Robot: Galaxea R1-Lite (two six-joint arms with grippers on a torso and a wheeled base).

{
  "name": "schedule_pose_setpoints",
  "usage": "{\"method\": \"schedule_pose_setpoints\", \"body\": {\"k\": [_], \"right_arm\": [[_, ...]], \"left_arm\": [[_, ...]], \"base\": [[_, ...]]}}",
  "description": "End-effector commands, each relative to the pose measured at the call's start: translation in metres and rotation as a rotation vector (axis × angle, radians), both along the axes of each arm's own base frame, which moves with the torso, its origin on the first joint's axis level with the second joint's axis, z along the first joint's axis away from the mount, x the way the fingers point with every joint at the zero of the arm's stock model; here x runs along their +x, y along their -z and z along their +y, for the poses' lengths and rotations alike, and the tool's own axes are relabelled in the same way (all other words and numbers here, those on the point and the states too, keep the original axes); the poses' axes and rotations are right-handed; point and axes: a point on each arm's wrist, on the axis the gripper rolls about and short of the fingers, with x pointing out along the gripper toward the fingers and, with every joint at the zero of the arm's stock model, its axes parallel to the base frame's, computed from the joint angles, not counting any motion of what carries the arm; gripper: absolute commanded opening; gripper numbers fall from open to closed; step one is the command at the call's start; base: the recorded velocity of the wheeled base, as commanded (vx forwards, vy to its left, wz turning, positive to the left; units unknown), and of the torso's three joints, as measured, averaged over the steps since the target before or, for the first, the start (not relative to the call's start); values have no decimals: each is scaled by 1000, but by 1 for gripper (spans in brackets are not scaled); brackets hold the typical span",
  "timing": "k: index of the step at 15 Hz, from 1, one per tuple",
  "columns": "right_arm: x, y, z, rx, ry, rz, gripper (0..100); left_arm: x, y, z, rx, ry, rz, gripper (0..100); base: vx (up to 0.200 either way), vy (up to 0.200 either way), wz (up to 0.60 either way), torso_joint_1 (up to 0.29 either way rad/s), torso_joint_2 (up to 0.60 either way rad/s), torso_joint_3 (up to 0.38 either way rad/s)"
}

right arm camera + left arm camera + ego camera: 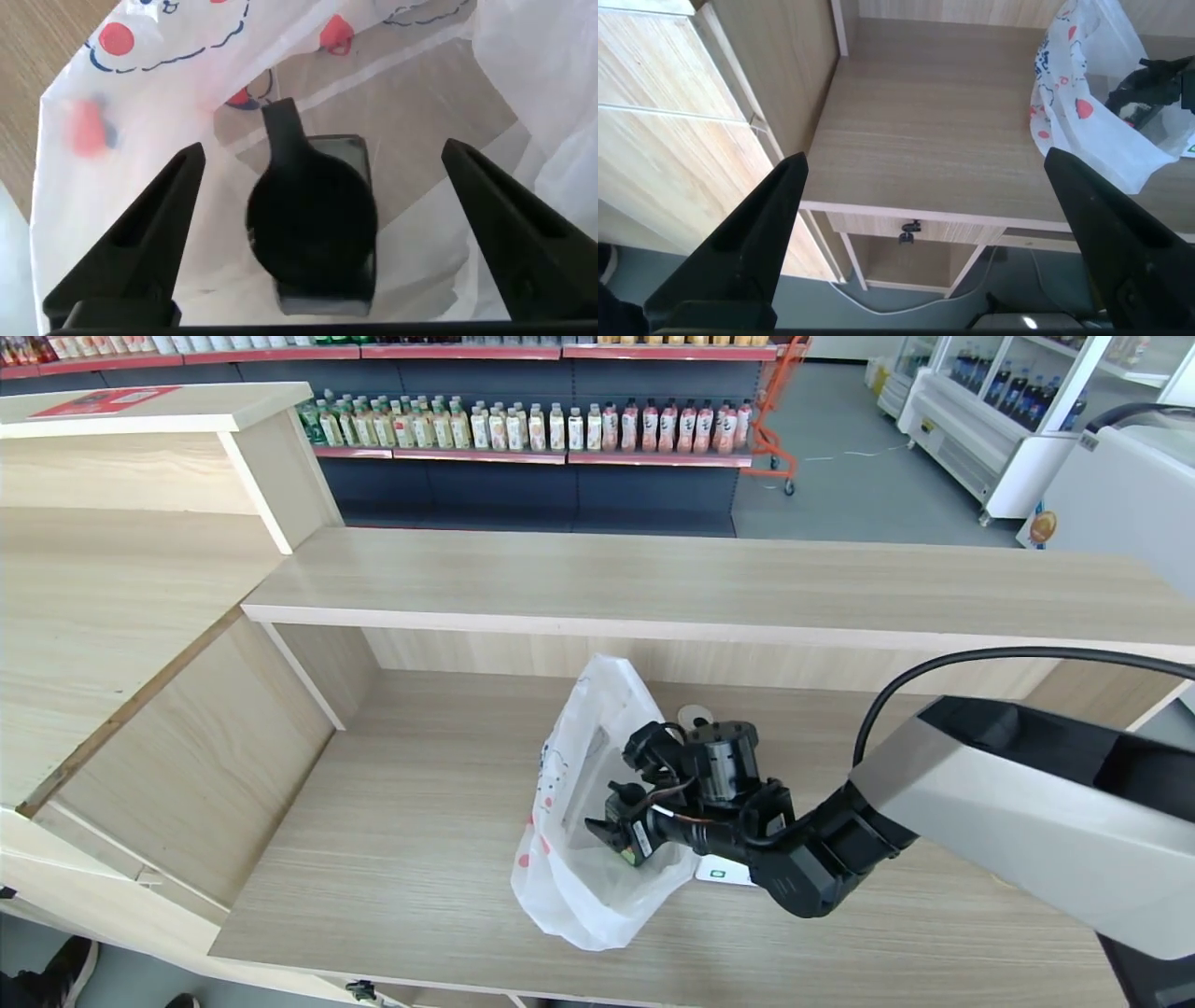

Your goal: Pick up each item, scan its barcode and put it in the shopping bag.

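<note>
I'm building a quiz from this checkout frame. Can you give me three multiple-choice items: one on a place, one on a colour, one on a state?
1. Where is the right gripper?
A) on the upper shelf
B) at the mouth of the shopping bag
C) down by the floor

2. What colour are the bag's printed dots?
A) green
B) yellow
C) red

3. How do the right gripper's jaws stand?
A) open, holding nothing
B) shut on a bottle
C) shut on the bag's handle

Answers:
1 B: the right wrist view looks between the fingers into the bag.
2 C: red dots show on the white plastic.
3 A: the fingers are spread wide, and the dark item lies apart from them in the bag.
</note>
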Motion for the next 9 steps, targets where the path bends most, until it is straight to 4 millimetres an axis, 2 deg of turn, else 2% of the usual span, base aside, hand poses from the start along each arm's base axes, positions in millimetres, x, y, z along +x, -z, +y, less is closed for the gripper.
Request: {"method": "schedule_pose_setpoints", "body": {"k": [1, 3, 5, 7, 9], "right_arm": [[1, -11, -3, 55, 9, 18, 100], [5, -22, -15, 133, 63, 73, 100], [1, -43, -36, 261, 155, 221, 100], [3, -72, -57, 432, 213, 319, 100], [-6, -98, -77, 548, 258, 443, 100]], "left_arm": [[0, 0, 0, 0, 0, 0, 100], [0, 0, 0, 0, 0, 0, 100], [0, 0, 0, 0, 0, 0, 100], [0, 0, 0, 0, 0, 0, 100], [0, 0, 0, 0, 0, 0, 100]], "base": [[0, 0, 0, 0, 0, 0], [0, 0, 0, 0, 0, 0], [0, 0, 0, 0, 0, 0], [0, 0, 0, 0, 0, 0], [0, 0, 0, 0, 0, 0]]}}
